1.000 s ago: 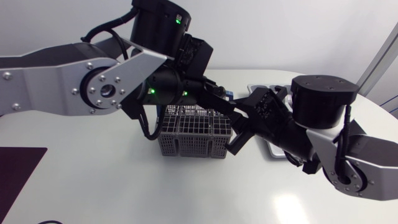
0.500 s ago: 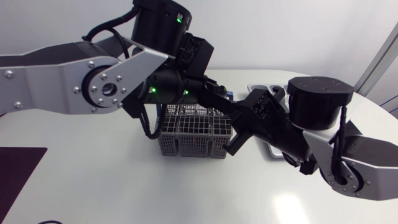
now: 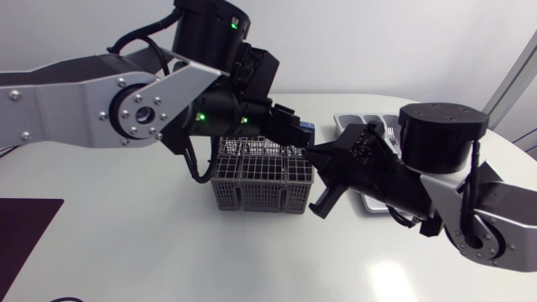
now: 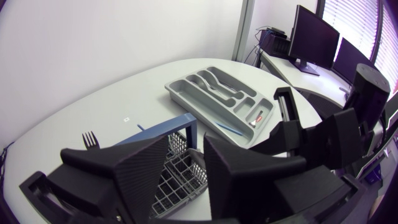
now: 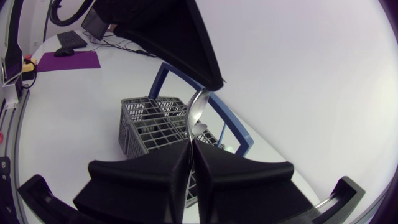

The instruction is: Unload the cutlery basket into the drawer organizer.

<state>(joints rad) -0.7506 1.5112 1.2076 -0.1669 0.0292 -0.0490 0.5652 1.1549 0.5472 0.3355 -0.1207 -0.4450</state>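
Over the cutlery basket (image 3: 260, 180), our left tool (image 4: 186, 148) hangs with its two broad fingers well apart and nothing gripped. Through the gap we see the basket's grey mesh and its blue handle (image 4: 166, 129). Our right tool (image 5: 190, 154) is just beside the end of the basket that faces the drawer organizer (image 4: 186, 98). Its fingers are pressed nearly together on the stem of a spoon (image 5: 198, 107), one finger on each side. The spoon's bowl stands out past the fingertips, with the basket ahead of it. We cannot tell whether the bowl touches the blue handle or only crosses it in that view. One finger of the left tool shows close ahead of the spoon.

The table (image 3: 151, 243) is white with a rounded edge. The basket stands upright near its middle, and the grey organizer lies flat on our right side, apart from the basket. From the left wrist view we make out a red-handled piece (image 4: 263, 116) in an end compartment and a thin blue piece (image 4: 231, 128) at its near edge. A dark mat (image 3: 25, 226) lies at the table's left corner.

From above, our right arm (image 3: 453, 184) covers most of the organizer and our left arm (image 3: 84, 109) hides the basket's far rim. Fork (image 4: 90, 138) tines show just past the left tool's finger. We cannot tell whether that fork lies on the table or stands in the basket. What the basket's cells hold is hard to make out.
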